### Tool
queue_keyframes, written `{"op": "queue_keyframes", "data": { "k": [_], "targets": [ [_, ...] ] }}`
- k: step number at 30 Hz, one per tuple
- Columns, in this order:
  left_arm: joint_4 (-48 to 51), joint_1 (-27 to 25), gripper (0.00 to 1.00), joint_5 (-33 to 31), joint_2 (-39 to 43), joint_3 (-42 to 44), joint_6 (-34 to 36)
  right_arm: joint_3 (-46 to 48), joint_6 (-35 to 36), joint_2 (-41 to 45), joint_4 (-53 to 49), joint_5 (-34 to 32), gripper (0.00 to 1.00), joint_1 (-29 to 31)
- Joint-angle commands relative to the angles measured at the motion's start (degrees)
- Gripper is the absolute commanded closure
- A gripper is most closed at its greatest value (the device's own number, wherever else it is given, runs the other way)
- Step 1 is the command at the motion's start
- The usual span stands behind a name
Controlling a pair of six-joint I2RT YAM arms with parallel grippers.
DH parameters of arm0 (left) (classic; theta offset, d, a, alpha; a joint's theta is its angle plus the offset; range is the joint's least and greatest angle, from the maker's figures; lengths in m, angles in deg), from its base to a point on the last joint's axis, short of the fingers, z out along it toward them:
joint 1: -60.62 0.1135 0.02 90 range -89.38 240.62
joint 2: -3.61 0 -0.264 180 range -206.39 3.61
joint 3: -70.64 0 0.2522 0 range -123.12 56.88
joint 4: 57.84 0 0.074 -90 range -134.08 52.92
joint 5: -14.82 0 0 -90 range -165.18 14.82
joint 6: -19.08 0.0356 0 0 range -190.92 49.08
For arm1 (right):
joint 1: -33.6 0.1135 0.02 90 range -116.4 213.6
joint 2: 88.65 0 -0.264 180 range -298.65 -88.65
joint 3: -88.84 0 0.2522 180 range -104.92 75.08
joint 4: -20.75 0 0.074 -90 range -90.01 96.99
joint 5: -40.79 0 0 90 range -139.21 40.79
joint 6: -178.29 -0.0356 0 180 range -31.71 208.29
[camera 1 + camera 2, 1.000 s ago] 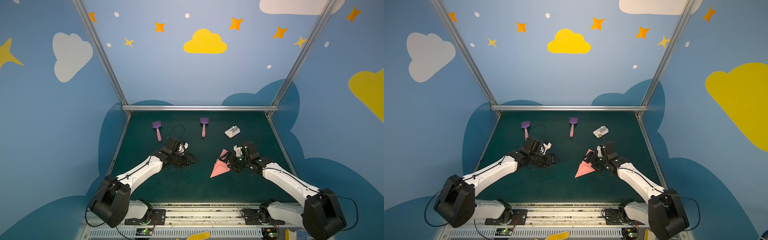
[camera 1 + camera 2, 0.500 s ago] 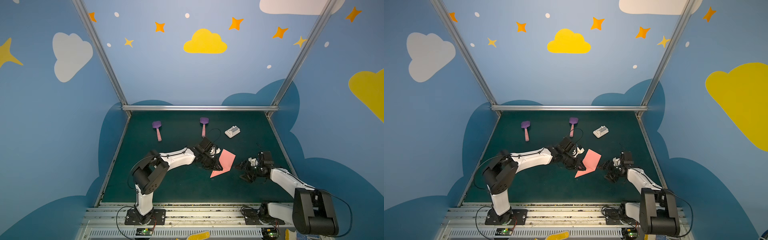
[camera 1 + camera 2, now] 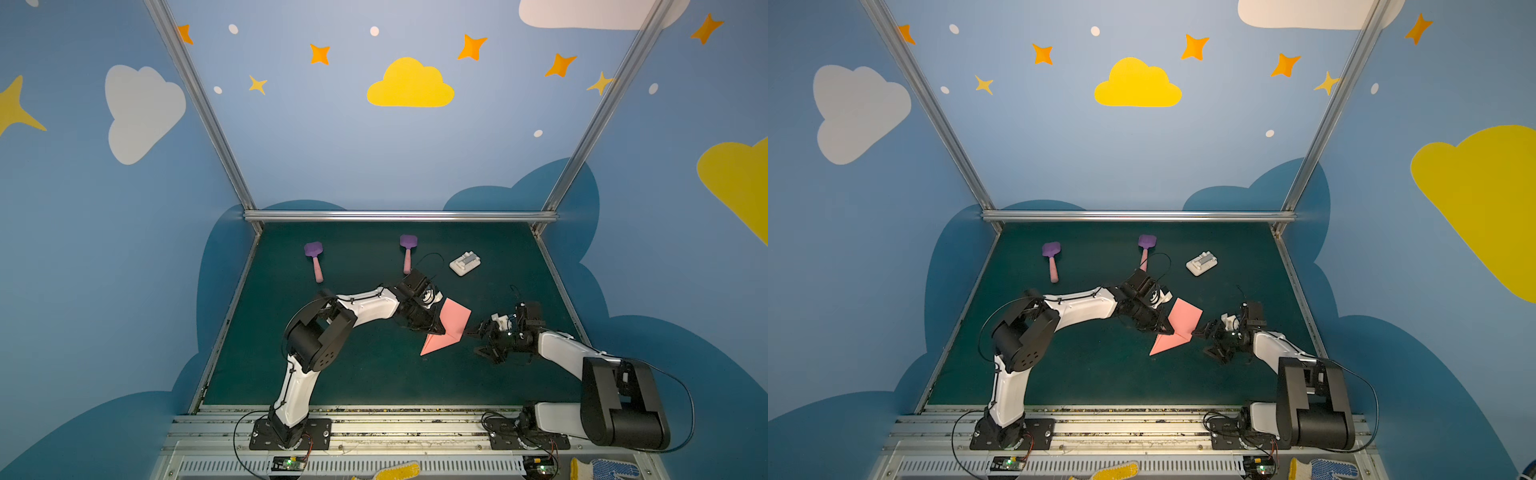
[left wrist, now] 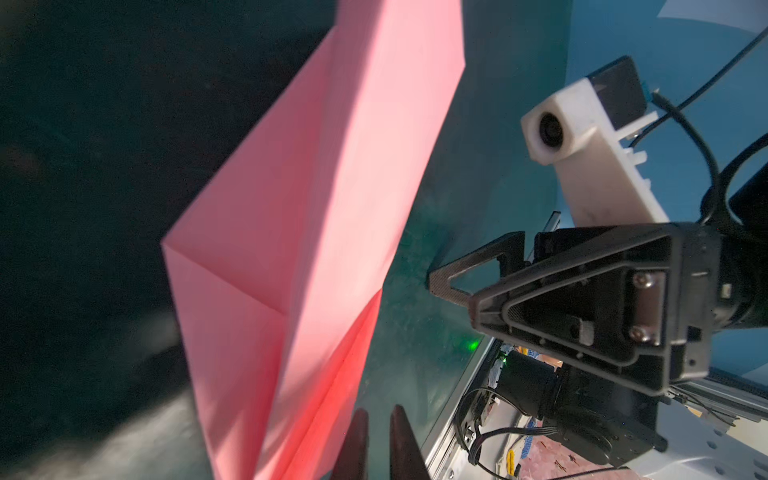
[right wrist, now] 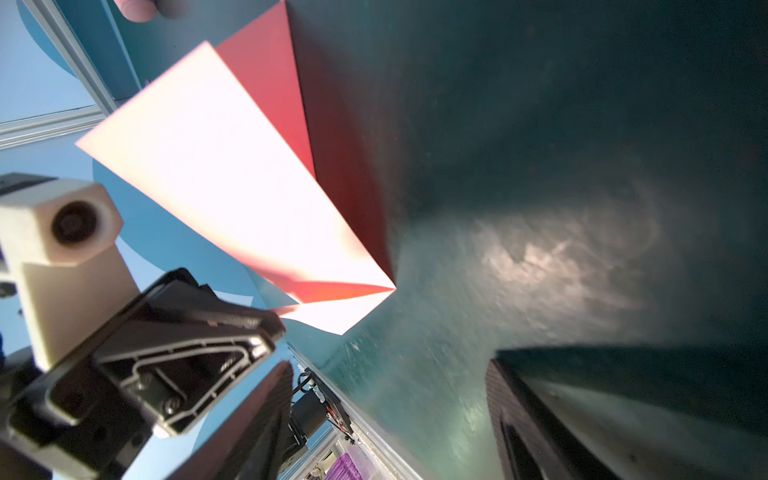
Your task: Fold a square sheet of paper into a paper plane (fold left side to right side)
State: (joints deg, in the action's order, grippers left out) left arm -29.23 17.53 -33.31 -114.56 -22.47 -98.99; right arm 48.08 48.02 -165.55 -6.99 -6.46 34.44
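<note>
The square sheet of paper (image 3: 453, 322) (image 3: 1183, 320) is salmon pink and lies mid-mat, creased into a pointed shape. Its tip points toward the front, and a broad flap (image 5: 232, 187) is tilted up off the mat. No finished paper plane is in view. My left gripper (image 3: 440, 330) (image 3: 1169, 330) sits at the paper's left edge. In the left wrist view its fingers (image 4: 359, 440) stand almost together, with only mat in the slit and the paper (image 4: 311, 187) just beside them. My right gripper (image 3: 482, 340) (image 3: 1208, 340) (image 5: 390, 415) is open and empty, just right of the paper and clear of it.
Two purple spatulas with pink handles (image 3: 313, 259) (image 3: 408, 251) and a small white block (image 3: 465, 263) lie toward the back of the green mat (image 3: 374, 374). Metal frame rails (image 3: 399, 216) border the mat at the back and sides. The arm bases sit on the front rail (image 3: 374, 419).
The left arm swung across from the left to the paper's left edge and its jaws closed. The right gripper drew back to the right off the paper. The paper opened wider, its flap raised.
</note>
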Motion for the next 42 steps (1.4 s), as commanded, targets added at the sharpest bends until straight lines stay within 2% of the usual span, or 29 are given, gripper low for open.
{"op": "queue_keyframes", "data": {
  "k": [1, 9, 17, 25, 33, 42],
  "targets": [
    [2.7, 1.3, 0.88, 0.9, -2.3, -1.9, 2.9, -1.1, 0.5, -1.1, 1.8, 1.5, 0.26, 0.0],
    [3.0, 3.4, 0.89, 1.3, -5.7, -2.4, 4.2, -1.4, 0.6, -1.9, 3.1, 3.2, 0.27, 0.6],
    [1.3, 4.4, 0.9, 2.0, -5.8, -0.7, 4.1, -2.7, -2.1, -5.9, 7.6, 2.6, 0.28, 4.9],
    [0.2, 4.7, 0.92, 2.3, -5.7, 1.3, 4.2, -4.7, -4.8, -10.8, 12.6, 1.3, 0.37, 7.8],
    [0.0, 5.2, 0.93, 2.8, -5.8, 1.8, 4.6, -6.5, -4.6, -15.0, 14.8, 0.1, 0.57, 8.6],
    [0.3, 6.7, 0.92, 3.5, -4.5, 1.4, 5.3, -6.9, -4.6, -16.2, 15.5, 0.8, 0.97, 8.8]
  ]
}}
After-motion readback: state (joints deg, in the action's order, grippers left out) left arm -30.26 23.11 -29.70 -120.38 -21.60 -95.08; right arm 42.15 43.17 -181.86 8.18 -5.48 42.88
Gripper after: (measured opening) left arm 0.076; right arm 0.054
